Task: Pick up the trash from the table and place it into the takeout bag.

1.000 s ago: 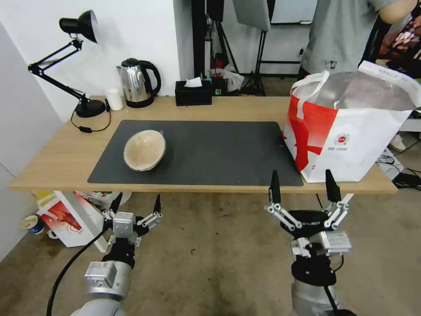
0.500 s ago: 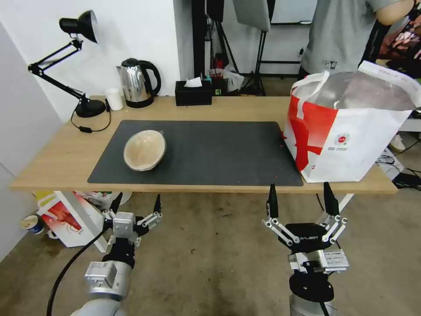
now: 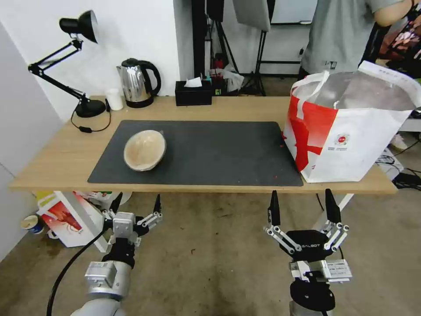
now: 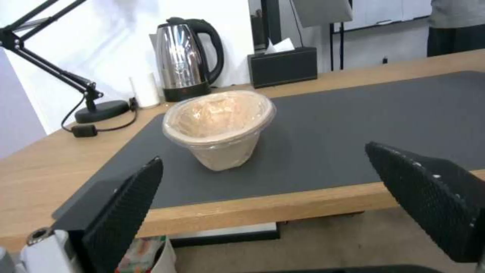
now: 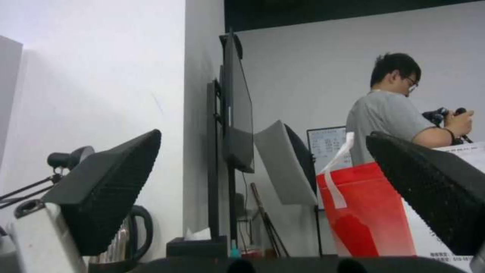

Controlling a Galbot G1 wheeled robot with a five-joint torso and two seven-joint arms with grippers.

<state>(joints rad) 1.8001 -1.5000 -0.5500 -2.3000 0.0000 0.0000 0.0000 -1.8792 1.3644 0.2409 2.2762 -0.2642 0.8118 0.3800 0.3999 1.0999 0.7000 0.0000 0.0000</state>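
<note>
A long light-wood worktop [image 3: 66, 153] on white legs spans the scene above a bare concrete floor [image 3: 210, 263], with a white wall behind its left end. A large dark grey rectangular mat [image 3: 210, 151], flat and matte, covers most of its middle. At the right end, just off the mat's edge, stands the takeout bag [image 3: 351, 145], boxy and white with a glossy red panel, a small round logo, white strap handles and crinkled silver foil lining, its mouth open. On the mat's left part sits the beige paper-pulp bowl [image 3: 144, 150], round, fibrous and tipped slightly to one side. Along the back edge stand a polished steel kettle [image 3: 136, 83] and a black tissue box [image 3: 193, 93]. Below the front edge the left gripper [image 3: 136, 205] hangs with its jaws spread, and the right gripper [image 3: 302, 207] likewise, its jaws wide apart and pointing upward.
</note>
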